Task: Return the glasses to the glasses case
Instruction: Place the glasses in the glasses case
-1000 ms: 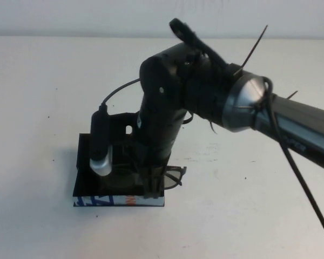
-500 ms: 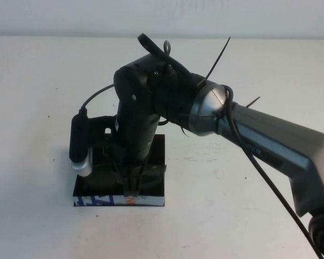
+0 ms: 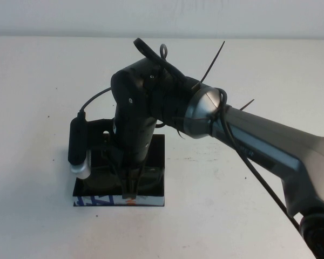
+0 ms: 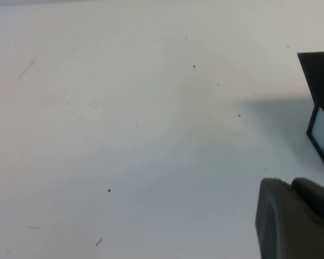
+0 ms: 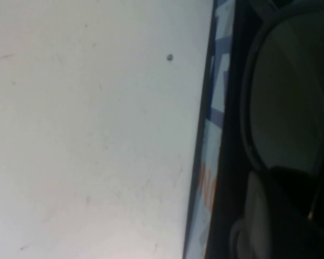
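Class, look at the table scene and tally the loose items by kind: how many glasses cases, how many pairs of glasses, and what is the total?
Glasses case: 1
Glasses: 1 pair, held over the case by the right end effector
Total: 2

Right gripper (image 3: 130,186) and its arm fill the space over the glasses case (image 3: 151,162), blocking approach from above and right. Table (image 3: 43,81) left and far stands open.
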Controlling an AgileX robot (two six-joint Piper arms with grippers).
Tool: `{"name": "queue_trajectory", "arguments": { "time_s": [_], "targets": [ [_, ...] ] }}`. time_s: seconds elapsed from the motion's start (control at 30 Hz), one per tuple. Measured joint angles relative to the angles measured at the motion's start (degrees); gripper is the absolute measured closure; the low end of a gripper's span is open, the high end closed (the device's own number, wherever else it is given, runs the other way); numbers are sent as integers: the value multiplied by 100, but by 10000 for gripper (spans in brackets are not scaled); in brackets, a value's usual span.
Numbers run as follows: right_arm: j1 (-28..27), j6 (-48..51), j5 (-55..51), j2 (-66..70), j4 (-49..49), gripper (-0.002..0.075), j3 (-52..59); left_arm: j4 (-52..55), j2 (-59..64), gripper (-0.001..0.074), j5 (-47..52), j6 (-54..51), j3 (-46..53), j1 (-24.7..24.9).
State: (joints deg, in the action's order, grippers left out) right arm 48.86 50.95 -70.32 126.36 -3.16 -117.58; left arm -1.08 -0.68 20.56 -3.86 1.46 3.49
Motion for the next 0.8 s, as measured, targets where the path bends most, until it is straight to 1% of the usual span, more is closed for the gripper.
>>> {"name": "queue_trajectory", "arguments": {
  "time_s": [0.8],
  "targets": [
    [0,-55,0,232,10,676,-30,0,0,736,0,0,0,0]
  ]
}}
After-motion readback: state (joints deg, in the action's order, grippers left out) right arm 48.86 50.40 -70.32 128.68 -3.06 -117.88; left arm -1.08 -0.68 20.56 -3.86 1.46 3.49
